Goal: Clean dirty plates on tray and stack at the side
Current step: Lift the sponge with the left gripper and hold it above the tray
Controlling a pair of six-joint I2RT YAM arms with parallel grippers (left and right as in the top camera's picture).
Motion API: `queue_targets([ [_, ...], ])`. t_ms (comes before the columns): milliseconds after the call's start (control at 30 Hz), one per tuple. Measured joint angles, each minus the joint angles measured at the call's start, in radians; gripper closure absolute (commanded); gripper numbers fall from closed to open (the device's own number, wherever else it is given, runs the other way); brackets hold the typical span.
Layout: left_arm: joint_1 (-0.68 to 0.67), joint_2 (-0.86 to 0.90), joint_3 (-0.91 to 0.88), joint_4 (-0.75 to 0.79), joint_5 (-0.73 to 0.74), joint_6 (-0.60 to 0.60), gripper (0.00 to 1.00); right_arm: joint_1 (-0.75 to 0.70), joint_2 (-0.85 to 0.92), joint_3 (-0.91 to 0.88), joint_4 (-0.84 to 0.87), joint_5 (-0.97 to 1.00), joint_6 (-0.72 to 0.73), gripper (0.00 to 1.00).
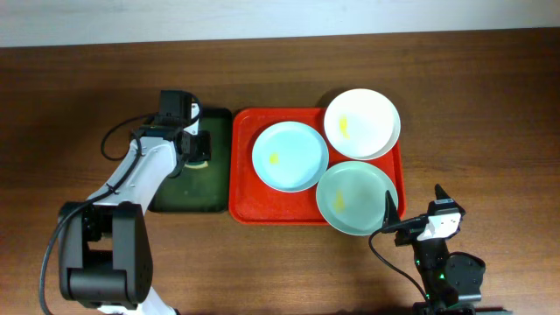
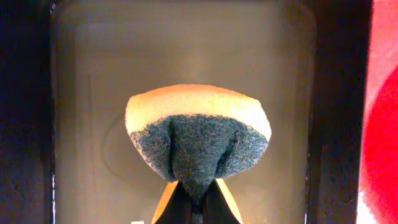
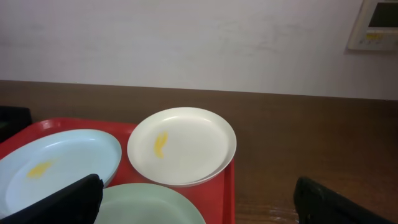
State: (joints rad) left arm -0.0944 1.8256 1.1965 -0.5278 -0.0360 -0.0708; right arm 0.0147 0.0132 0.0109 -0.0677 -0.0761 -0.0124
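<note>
Evidently no plate is cleaned or stacked yet: at the table's nine o'clock the left gripper [image 2: 198,200] pinches a sponge [image 2: 198,127] over the dark green tray [image 1: 188,199]. The red tray [image 1: 245,208] carries all three plates: blue plate [image 1: 290,156] at nine o'clock, white plate [image 1: 361,123] at one and green plate [image 1: 356,198] at five, with yellow smears on blue and white. At that tray's five o'clock corner the right gripper [image 1: 415,203] gapes wide, empty.
</note>
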Motion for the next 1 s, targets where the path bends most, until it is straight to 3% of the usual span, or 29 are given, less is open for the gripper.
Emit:
queue_targets([
  [1000, 0.0, 0.0, 0.0, 0.058, -0.003, 0.0, 1.0, 0.0, 0.0, 0.0, 0.0, 0.0, 0.0, 0.02],
])
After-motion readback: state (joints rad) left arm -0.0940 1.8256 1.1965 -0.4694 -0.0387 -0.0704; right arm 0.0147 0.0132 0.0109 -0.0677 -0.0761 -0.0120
